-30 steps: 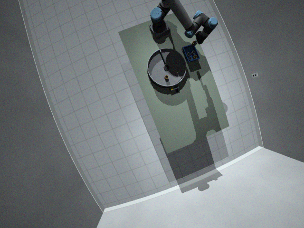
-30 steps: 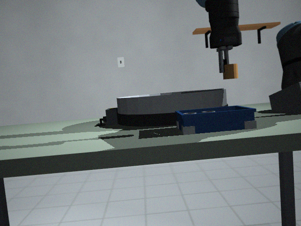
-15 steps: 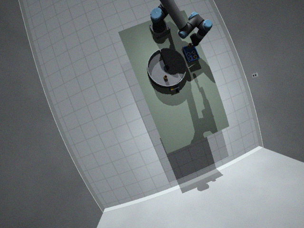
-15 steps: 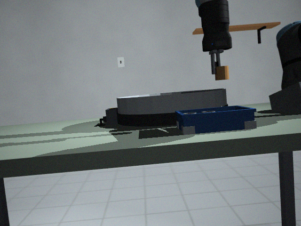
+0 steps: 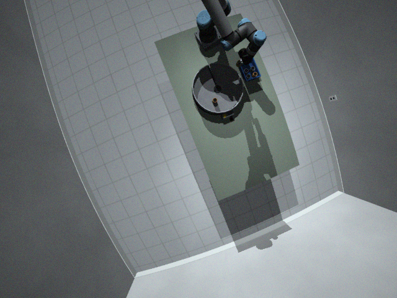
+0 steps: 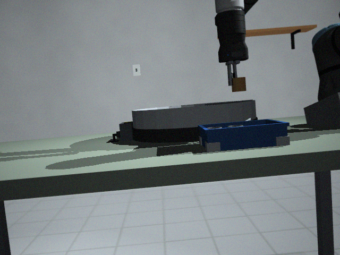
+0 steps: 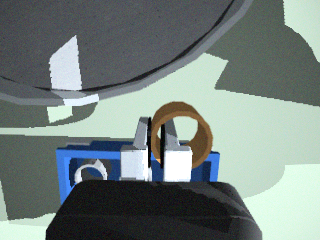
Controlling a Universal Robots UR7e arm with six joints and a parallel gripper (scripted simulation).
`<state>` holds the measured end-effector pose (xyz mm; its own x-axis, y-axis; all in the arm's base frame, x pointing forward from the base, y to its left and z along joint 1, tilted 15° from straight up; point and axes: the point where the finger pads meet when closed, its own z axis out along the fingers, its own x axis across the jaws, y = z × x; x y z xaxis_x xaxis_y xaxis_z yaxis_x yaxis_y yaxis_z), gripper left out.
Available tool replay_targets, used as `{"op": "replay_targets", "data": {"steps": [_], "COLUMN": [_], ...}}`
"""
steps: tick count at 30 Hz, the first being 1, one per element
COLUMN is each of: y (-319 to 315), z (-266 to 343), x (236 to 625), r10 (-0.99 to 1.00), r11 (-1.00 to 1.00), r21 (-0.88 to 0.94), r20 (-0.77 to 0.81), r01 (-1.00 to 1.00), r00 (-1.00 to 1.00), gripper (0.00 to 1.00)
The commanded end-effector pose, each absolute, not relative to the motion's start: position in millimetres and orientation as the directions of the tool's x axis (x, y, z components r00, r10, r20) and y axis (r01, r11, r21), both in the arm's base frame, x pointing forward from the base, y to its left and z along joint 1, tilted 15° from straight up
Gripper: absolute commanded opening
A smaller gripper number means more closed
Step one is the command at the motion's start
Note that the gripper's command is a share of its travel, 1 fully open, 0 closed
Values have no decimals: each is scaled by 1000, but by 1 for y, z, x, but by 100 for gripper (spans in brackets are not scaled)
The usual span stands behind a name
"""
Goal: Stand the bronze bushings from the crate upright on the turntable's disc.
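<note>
My gripper (image 6: 231,81) (image 7: 155,132) (image 5: 240,61) is shut on the wall of a bronze bushing (image 6: 238,84) (image 7: 179,108) and holds it in the air with its open ends up and down. It hangs above the table between the blue crate (image 6: 241,135) (image 7: 67,167) (image 5: 247,80) and the turntable (image 6: 192,115) (image 5: 195,96), a little above the turntable's rim. Another bronze bushing (image 5: 214,101) stands upright on the disc (image 7: 134,20), away from the hub (image 5: 218,88). One more bronze bushing (image 5: 254,74) sits in the crate with steel bushings (image 7: 80,174).
The turntable has a raised grey wall around its disc and a dark base with a small box (image 5: 228,117) at its front. The robot's base (image 6: 324,112) stands on the green table at the right, close to the crate. A wooden shelf (image 6: 277,30) hangs on the back wall.
</note>
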<state>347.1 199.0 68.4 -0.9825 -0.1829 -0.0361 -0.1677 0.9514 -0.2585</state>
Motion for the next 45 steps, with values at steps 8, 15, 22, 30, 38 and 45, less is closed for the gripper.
{"op": "replay_targets", "data": {"steps": [8, 15, 22, 30, 38, 45], "y": [142, 113, 90, 67, 58, 54], "z": [85, 93, 100, 106, 109, 110], "x": [366, 375, 383, 390, 392, 394], "r10": [-185, -185, -185, -185, -185, -185], "r11": [952, 952, 952, 952, 952, 952], "r21": [-256, -256, -256, -256, -256, -256], "r20": [-38, -38, -38, -38, -38, -38], "r01": [-169, -169, -169, -169, -169, -169], "r00": [-982, -982, -982, -982, -982, -982], "gripper": [0, 0, 0, 0, 0, 0]}}
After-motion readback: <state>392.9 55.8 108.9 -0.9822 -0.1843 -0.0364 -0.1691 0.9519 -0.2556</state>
